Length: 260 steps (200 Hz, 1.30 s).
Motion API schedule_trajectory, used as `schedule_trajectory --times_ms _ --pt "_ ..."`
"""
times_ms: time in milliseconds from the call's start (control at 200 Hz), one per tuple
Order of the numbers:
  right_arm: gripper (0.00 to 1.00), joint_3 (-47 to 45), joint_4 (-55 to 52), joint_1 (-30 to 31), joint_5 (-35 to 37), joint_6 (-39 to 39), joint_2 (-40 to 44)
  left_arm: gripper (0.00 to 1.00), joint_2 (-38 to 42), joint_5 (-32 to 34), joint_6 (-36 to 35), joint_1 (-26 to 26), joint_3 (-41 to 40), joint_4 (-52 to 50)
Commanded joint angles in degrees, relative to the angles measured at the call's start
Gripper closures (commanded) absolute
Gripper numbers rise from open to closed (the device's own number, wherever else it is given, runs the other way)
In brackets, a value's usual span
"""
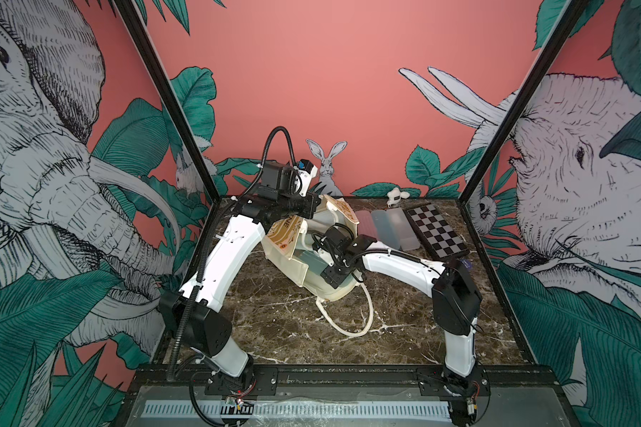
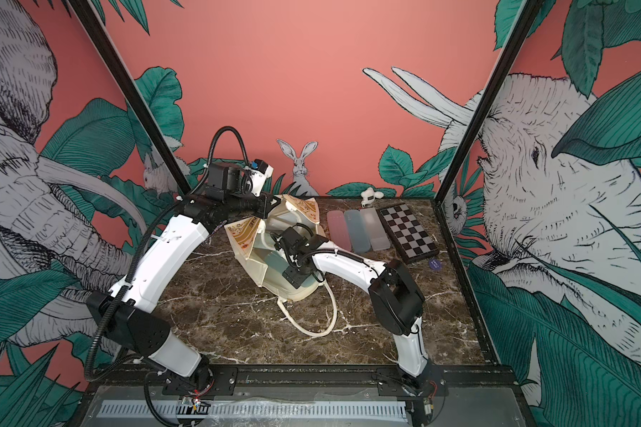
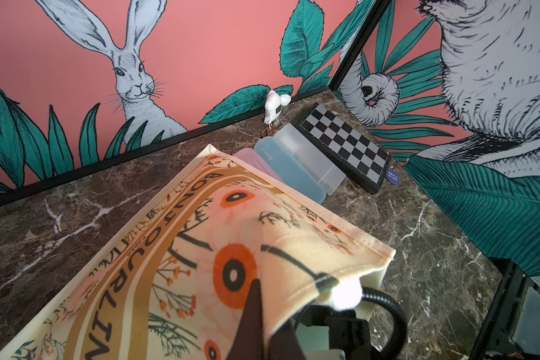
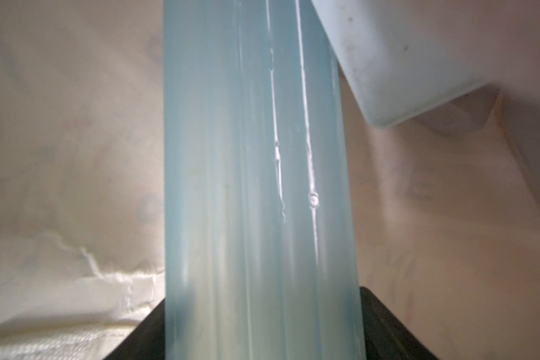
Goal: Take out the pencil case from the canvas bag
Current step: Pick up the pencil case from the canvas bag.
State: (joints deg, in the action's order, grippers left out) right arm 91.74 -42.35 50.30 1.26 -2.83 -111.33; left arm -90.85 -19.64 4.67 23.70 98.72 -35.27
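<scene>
Two arms are on this one. The bag (image 1: 279, 255) sits near the middle of the table (image 1: 274, 332), nudged toward 12 o'clock, slumped with its mouth gaping so both top views look right down inside. Coming in from the 8 o'clock side, the left gripper (image 1: 311, 207) is pinched on the bag's rim up around 12, jaws together with cloth between them. The left wrist view shows one dark finger (image 3: 253, 308) lying on the printed face. From the 4 o'clock side the right gripper (image 1: 332, 275) reaches down inside the mouth, and the pencil case (image 1: 309, 263), a pale frosted blue one, is in there too, right under it. In both top views the case pokes out on either side of that gripper, running roughly 10 to 4. The right wrist view is basically all pencil case (image 4: 256, 171). It runs straight away down the middle with the dark fingers (image 4: 387, 321) hugging each long edge, so the jaws look spread wide but clamped across the case's width, with cream lining all round. None of the case is outside the bag. One handle (image 1: 370, 310) loops out over the marble toward 6. Off at 1 o'clock three loose cases (image 1: 385, 229) lie side by side, touching, with a chessboard (image 1: 437, 233) just beside them at 2.
</scene>
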Motion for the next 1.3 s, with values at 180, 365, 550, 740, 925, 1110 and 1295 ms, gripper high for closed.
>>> schedule_trajectory --times_ms 180,365,550,740,925,1110,1295 --pt "0.36 -5.2 -2.3 1.5 -0.1 -6.5 9.9 1.00 2.6 6.1 0.6 -0.1 0.2 2.8" --pt "0.37 -7.5 -3.5 1.5 0.8 -6.6 13.6 1.00 1.9 5.6 1.1 0.0 0.4 3.4" --pt "0.38 -12.4 -2.6 1.4 1.9 -5.7 18.3 1.00 2.0 6.9 1.2 -0.1 0.2 3.7" --pt "0.40 -17.9 0.2 1.4 0.6 -4.3 23.2 1.00 1.5 9.2 2.1 -0.1 0.6 4.1" --pt "0.41 -24.4 6.8 1.5 -2.7 -3.6 29.7 1.00 1.3 13.4 3.4 -0.2 1.6 4.0" --pt "0.43 -28.6 12.3 1.4 -1.8 -4.7 35.7 1.00 2.3 19.7 6.0 -0.8 1.9 3.6" --pt "0.47 -31.7 17.3 1.1 -0.3 -5.8 40.0 1.00 6.3 27.0 8.1 -1.6 -1.2 3.5"
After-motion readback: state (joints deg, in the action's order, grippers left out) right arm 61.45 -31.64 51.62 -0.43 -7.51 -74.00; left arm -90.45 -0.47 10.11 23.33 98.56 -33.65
